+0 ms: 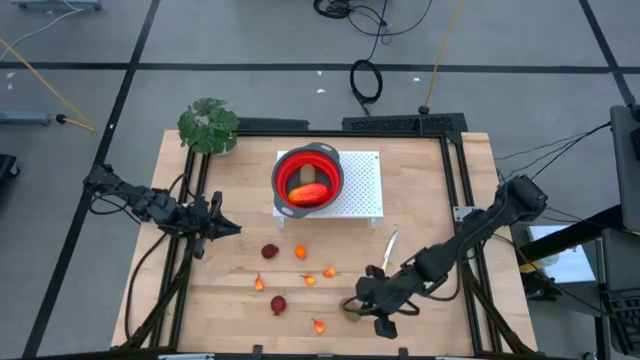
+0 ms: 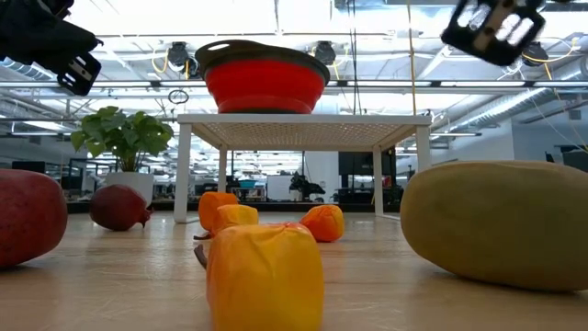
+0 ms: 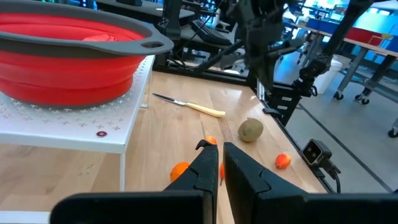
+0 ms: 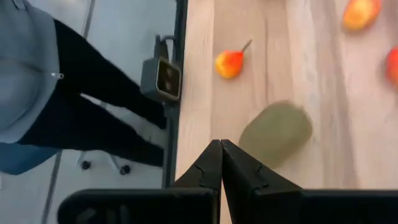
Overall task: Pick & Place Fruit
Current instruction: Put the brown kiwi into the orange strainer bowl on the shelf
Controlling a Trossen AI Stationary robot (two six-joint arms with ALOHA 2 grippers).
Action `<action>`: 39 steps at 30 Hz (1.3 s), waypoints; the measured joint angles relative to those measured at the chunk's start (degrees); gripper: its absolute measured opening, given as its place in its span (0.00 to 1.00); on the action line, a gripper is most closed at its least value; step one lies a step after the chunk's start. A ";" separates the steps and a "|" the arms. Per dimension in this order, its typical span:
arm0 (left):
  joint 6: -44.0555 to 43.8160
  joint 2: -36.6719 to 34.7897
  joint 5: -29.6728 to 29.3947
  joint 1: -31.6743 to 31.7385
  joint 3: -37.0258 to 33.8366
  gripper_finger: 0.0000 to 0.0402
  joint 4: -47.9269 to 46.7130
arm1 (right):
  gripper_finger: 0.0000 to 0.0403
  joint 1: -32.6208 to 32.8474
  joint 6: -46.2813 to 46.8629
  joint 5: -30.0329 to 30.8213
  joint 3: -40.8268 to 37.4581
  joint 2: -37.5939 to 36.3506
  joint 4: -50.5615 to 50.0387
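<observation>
Right wrist view: right gripper (image 4: 221,163) closed, empty, above olive-brown fruit (image 4: 275,134).

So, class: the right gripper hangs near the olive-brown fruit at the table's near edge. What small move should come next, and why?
Probably open the fingers and lower over the olive-brown fruit. The right gripper is shut and holds nothing, with that fruit just beyond its tips; the red bowl already holds one long piece, and the left gripper waits far off.
</observation>
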 joint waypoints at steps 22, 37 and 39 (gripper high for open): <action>0.22 0.00 0.00 0.00 0.00 0.06 -0.31 | 0.47 -1.14 7.45 0.12 0.00 1.18 -1.15; 0.18 0.00 0.00 0.01 0.00 0.06 -0.63 | 0.73 -1.42 7.58 1.67 0.04 2.37 -1.06; 0.18 0.00 0.02 0.00 0.00 0.06 -0.63 | 0.73 -1.42 7.76 1.55 0.02 3.34 -1.33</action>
